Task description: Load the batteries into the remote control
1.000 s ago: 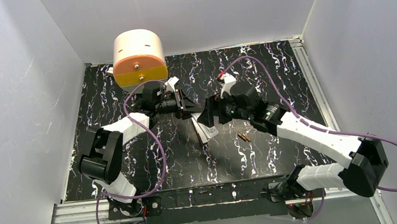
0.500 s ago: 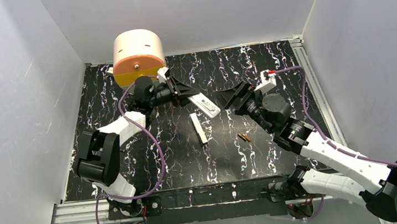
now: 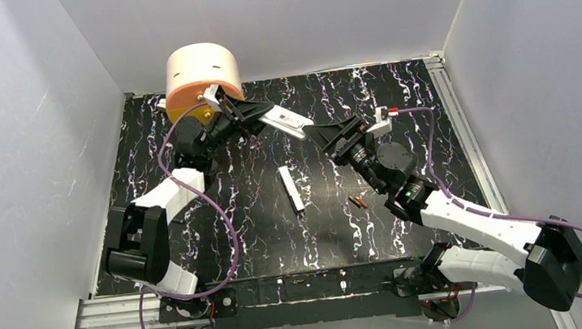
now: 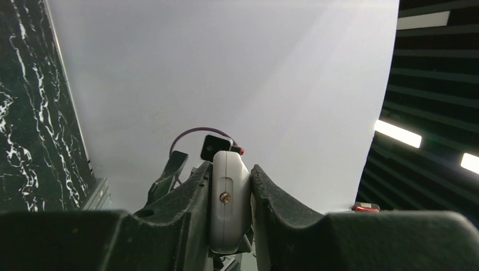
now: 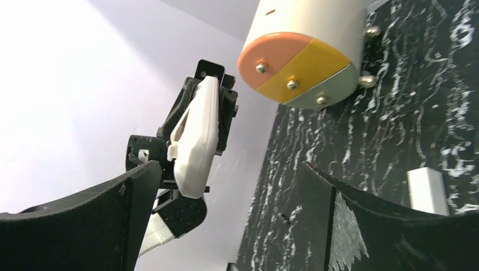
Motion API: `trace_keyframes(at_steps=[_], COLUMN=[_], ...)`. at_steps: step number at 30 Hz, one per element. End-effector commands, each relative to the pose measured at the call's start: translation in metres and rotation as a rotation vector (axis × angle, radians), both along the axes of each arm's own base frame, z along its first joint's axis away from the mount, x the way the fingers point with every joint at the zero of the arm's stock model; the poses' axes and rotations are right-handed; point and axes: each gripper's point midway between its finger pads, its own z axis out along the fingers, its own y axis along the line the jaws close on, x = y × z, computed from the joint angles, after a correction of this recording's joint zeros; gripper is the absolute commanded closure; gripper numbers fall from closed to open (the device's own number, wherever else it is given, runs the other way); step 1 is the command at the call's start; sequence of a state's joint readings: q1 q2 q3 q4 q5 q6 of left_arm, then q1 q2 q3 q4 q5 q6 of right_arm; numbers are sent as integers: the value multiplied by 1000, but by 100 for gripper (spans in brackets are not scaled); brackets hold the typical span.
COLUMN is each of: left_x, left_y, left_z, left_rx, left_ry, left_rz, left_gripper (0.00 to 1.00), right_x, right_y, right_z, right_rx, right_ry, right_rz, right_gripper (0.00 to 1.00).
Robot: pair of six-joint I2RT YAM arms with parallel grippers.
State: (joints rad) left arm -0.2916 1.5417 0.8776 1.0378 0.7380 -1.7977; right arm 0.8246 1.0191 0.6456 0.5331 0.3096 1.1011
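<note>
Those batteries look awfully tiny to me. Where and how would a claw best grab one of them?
Probably by the middle of its barrel, from straight above: the batteries lie flat on the black marbled mat, close together, so only their tops are exposed. The open right claw is free for it.

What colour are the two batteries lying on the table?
The batteries are copper-orange with dark ends, clearest in the top external view.

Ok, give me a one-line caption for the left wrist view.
Left gripper clamps the white remote control edge-on, seen against the pale wall.
</note>
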Motion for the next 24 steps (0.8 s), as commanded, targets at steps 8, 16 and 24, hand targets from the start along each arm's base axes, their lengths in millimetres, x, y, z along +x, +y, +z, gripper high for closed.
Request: trace_keyframes(at_steps=[8,16,24], left_x=[-17,-20,-23], left_y=[8,9,10], left_z=[39,40,37], left_rx=[-65,-68,-72], left_ry=[-129,-139,-129], left_rz=[13,14,9], left_gripper=[100,100,100], right_x=[-8,-3,2], right_y=[4,8,13], right_z=[65,59,55], right_rx=[268,298,302], right_ry=[-110,-73,-60], right_rz=[77,98,113], right_gripper=[6,15,29])
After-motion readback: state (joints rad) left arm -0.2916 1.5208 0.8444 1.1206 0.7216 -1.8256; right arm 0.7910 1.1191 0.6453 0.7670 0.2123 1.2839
